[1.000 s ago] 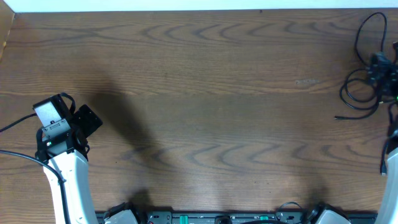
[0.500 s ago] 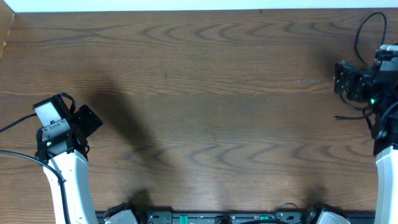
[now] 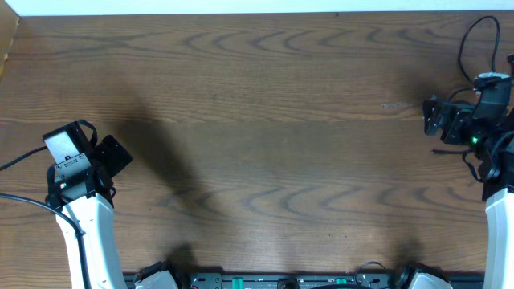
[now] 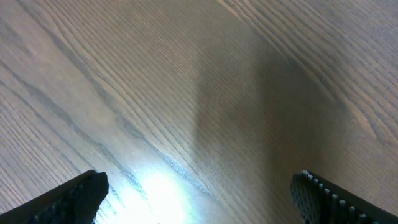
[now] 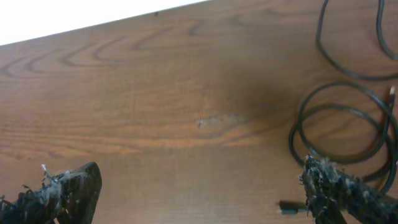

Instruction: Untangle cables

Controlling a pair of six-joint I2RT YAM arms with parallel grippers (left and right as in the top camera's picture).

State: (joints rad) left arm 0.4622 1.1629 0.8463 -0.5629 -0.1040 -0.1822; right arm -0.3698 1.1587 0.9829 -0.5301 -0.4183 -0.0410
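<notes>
The cables [image 3: 463, 54] lie at the far right edge of the overhead view, from the upper right corner down to about mid-height. One plug end [image 3: 438, 150] points toward the middle of the table [image 3: 257, 120]. In the right wrist view they fill the right side of the frame as a couple of round loops lying flat, with one strand [image 5: 319, 38] running up and out of the picture and a small plug [image 5: 287, 205] at the lower right. The rest of the bundle is cut off by the frame, so I cannot tell how tightly it is knotted.

The right claw [image 5: 200, 168] is spread wide with nothing between its fingers, and it hangs over bare wood just beside the loops. The left claw [image 4: 199, 180] is also released and empty, well apart from the cords at the left side of the overhead view [image 3: 112, 155].

These cords look thin, light and floppy, so a lifted strand will probably drag its neighbours along and the loops will sag and change shape. The smooth round jacket could slip from a loose pinch. The plug is the stiffest, widest part and likely the surest hold; failing that, pinch a single strand on the outer curve of a loop, where it lies clear of the others
</notes>
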